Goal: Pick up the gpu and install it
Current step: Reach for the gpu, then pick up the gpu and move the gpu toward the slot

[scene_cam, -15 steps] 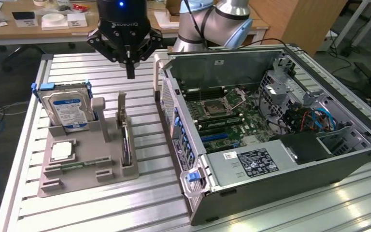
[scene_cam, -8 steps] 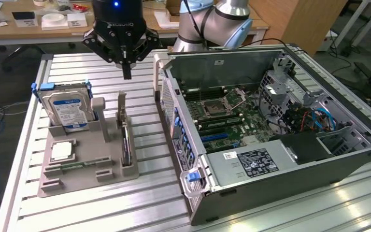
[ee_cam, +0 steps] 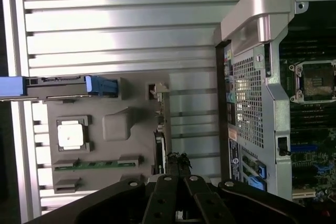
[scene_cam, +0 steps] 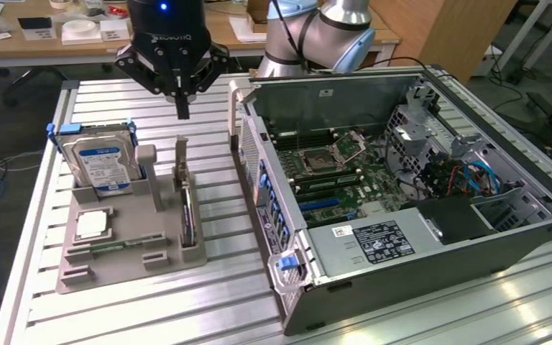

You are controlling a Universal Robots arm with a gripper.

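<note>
The pincer (scene_cam: 182, 109) hung clenched and empty above the gpu (scene_cam: 187, 208), clear of its pale bracket end. The gpu stood on edge in a slot of the grey holder tray (scene_cam: 123, 272), near the worktop (scene_cam: 209, 309) edge on the exterior view's left. A hard drive (scene_cam: 103, 164) stood upright in the same tray. The open computer case (scene_cam: 401, 251) lay toward the opposite edge.

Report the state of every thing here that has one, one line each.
gripper: shut, empty, hanging above the holder
gpu: on edge in its holder slot, not yet lifted
hard drive: upright in a holder slot
processor chip: flat in a holder recess
memory stick: flat in the holder
computer case: on its side, open
</note>
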